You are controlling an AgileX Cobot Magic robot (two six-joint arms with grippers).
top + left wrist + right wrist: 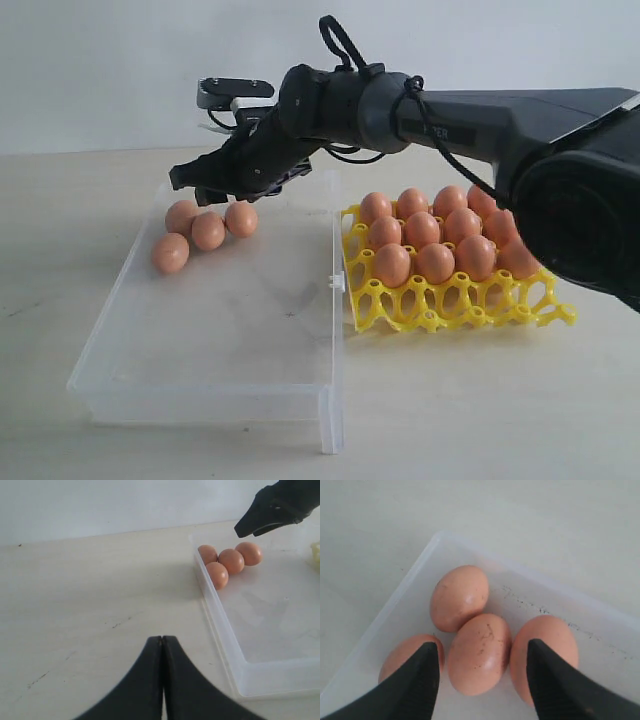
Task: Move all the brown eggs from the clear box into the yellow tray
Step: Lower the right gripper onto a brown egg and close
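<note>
Exterior view: the right gripper point(200, 186) hangs over the far left corner of the clear box point(200, 395), just above four brown eggs point(208, 230) clustered there. More of them sit in the yellow tray point(450, 305) beside the box.

Left wrist view: the left gripper point(162, 647) is over the table point(75, 595), fingers pressed together, holding nothing.

Right wrist view: the right gripper's jaws stand apart — one on either side of the middle egg point(479, 652) — and grip nothing.

Scuffed pale table point(500, 410) — white wall point(100, 70)
</note>
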